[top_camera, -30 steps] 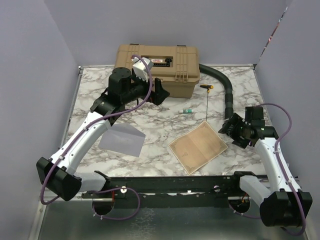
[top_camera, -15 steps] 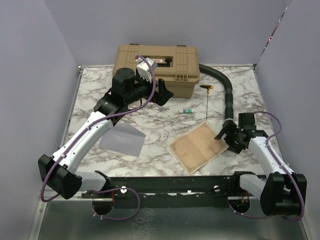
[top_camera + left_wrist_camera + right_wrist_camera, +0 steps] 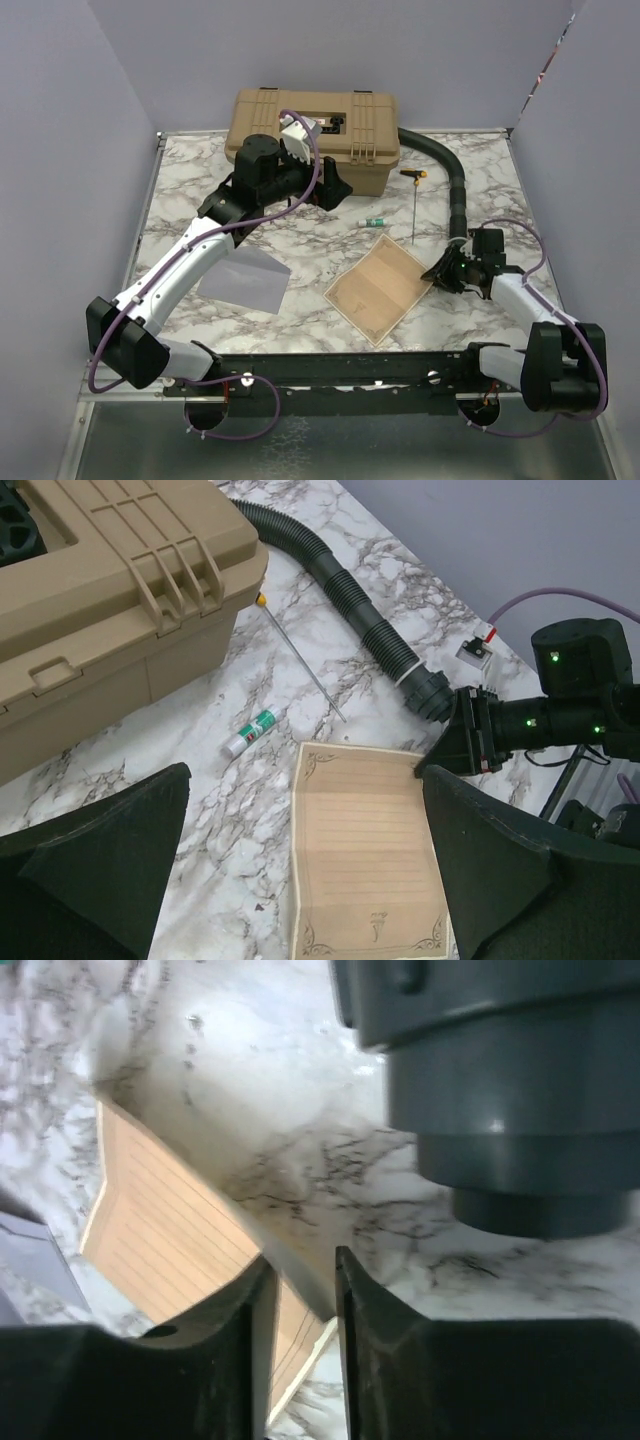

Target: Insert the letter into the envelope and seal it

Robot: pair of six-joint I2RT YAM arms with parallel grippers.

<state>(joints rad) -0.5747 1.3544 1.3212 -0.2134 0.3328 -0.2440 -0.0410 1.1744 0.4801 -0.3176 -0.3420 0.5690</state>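
The tan-brown letter lies flat at the table's front centre. My right gripper is low at its right corner. Its jaws stand a narrow gap apart, and the corner curls up between them. Whether they pinch it I cannot tell. The grey envelope lies flat to the left, partly under the left arm. My left gripper hangs wide open above the table in front of the tan case, holding nothing.
A tan hard case stands at the back. A black ribbed hose curves down the right side, its end just beside my right gripper. A glue stick and a thin yellow-handled rod lie behind the letter.
My right arm dropped and reached left to the letter's right corner, and its jaws narrowed from wide open. The letter slid and turned leftward. The left gripper drifted slightly right.
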